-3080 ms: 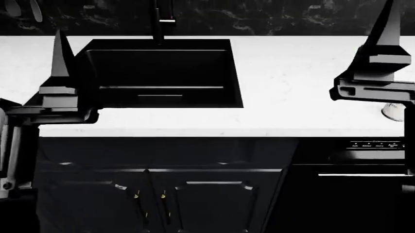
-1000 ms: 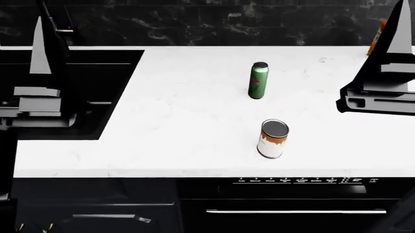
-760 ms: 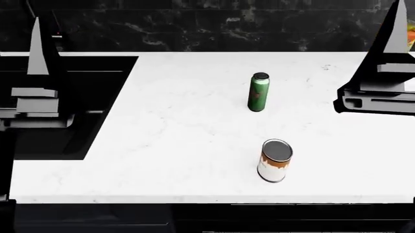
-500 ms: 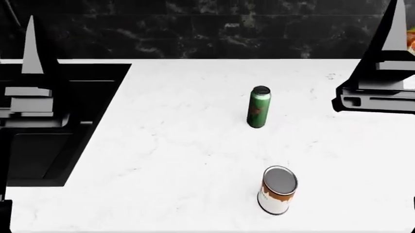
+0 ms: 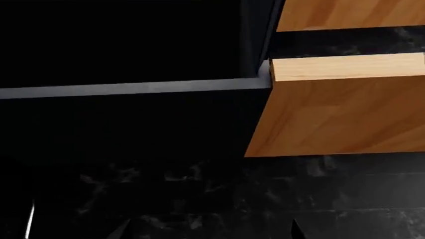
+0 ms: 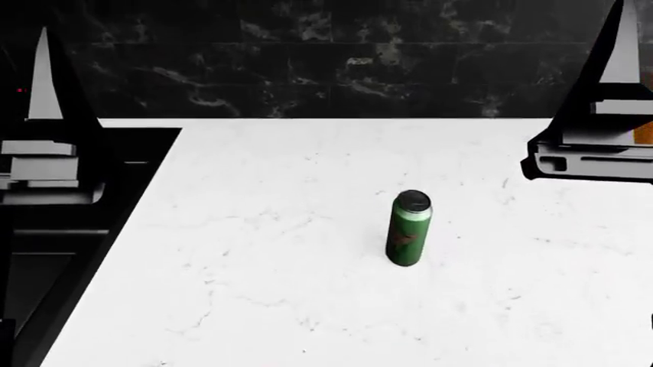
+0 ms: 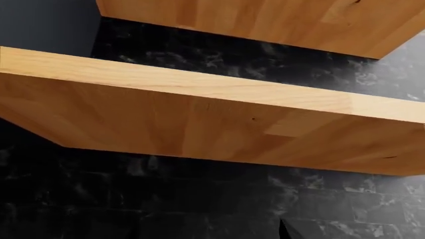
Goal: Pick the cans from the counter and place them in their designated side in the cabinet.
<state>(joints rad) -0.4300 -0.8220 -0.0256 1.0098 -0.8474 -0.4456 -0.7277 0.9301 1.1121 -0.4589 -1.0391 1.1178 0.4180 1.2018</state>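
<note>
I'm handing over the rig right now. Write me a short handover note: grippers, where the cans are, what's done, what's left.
Left gripper and right gripper: both raised at the edges of the head view, holding nothing; open or shut cannot be told.
Green can: upright on the counter, between the arms, untouched.
White can: not in any current view.
Wrist views show only wooden shelves, a large black unit and dark wall tiles.
Done: nothing placed yet.
Left: find the white can again, pick both cans and put each on its side of the cabinet, which is not in view.
</note>
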